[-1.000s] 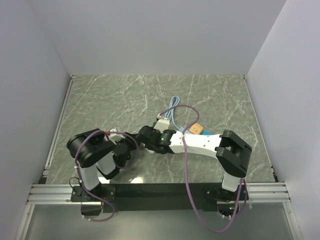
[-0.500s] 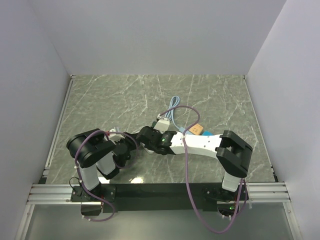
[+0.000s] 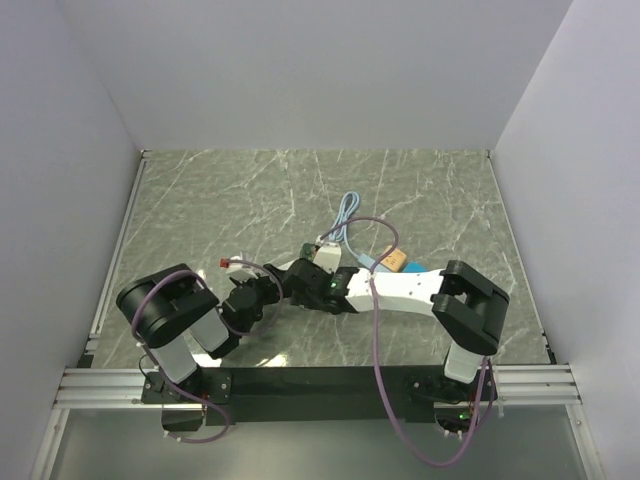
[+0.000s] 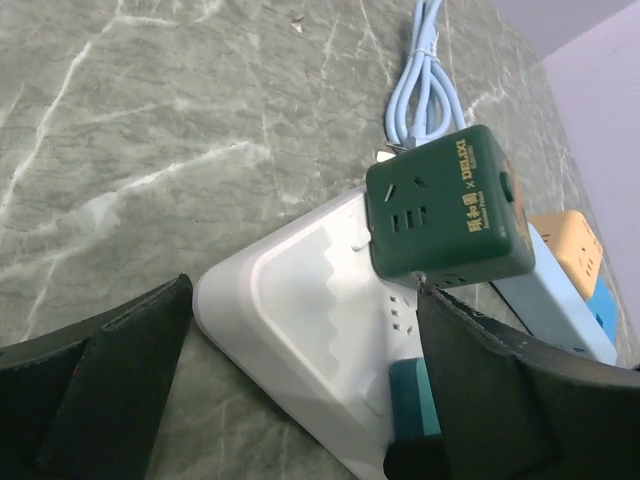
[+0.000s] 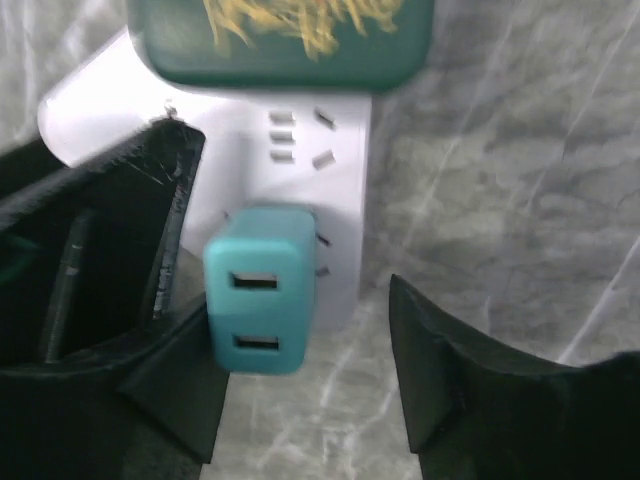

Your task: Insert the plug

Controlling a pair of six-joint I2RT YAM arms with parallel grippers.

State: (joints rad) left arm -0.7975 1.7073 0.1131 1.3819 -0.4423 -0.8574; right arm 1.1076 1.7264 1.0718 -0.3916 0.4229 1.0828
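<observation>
A teal plug (image 5: 262, 300) with two USB slots stands on the near end of the white power strip (image 4: 300, 320), and it also shows in the left wrist view as the teal plug (image 4: 412, 395). A dark green cube adapter (image 4: 445, 215) sits in the strip beyond it. My right gripper (image 5: 310, 290) is open around the plug, which lies close to the left finger with a gap on the other side. My left gripper (image 4: 305, 300) is open wide, straddling the strip's end. From above, the left gripper (image 3: 262, 290) and right gripper (image 3: 298, 282) meet over the strip (image 3: 283, 267).
A pale blue cable (image 3: 347, 215) loops away behind the green cube (image 3: 325, 252). An orange block (image 3: 393, 260) and a light blue strip (image 4: 560, 310) lie right of it, under the right arm. A small red piece (image 3: 222, 263) is on the left gripper's cable.
Both grippers have opened: the right one has let go of the teal plug, the left one has released the strip. The left gripper has stayed about where it was.
</observation>
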